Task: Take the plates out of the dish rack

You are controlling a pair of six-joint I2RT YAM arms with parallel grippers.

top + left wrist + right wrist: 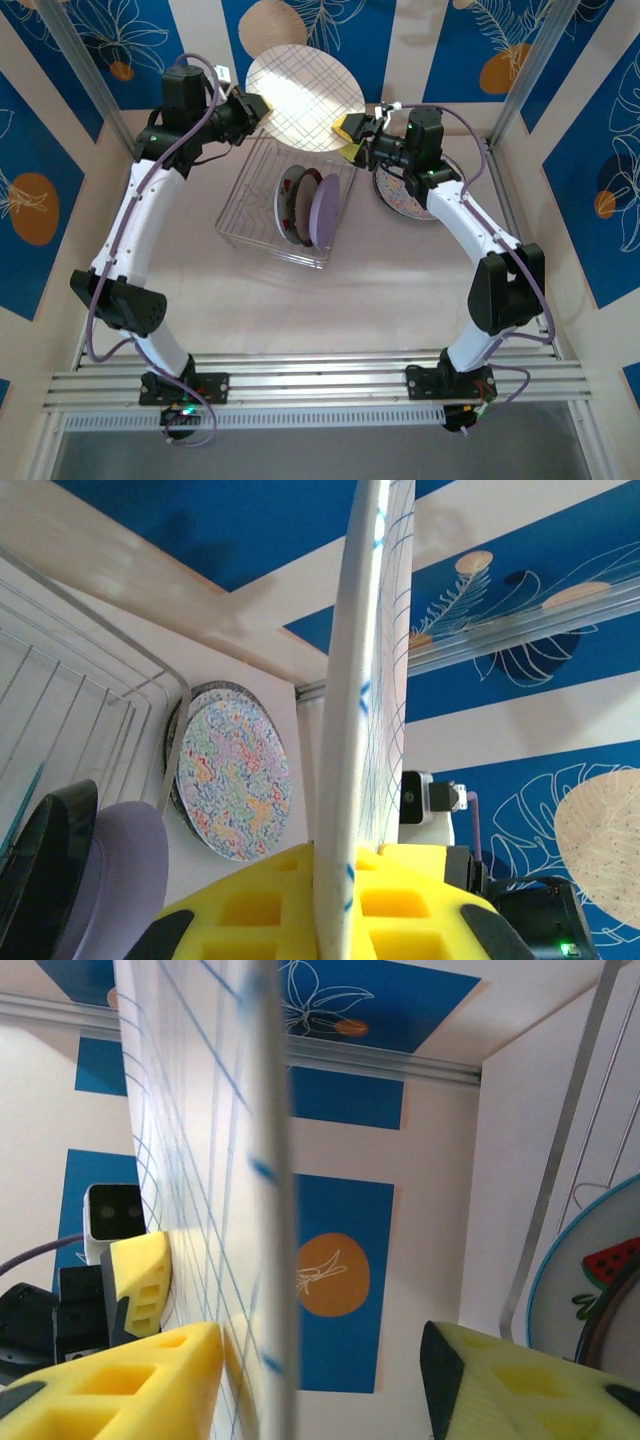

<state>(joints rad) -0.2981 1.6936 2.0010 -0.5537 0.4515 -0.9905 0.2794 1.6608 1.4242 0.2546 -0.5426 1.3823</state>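
A pale bench sits inside blue-and-cream walls with white leaf drawings. Silver rails cross at 6 o'clock.

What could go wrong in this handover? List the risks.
1. The right hand straddles the grid plate at its rim with a gap showing; if the left hand lets go early, it could drop onto the plates standing in the rack.
2. A rim-only grip may let it swing.
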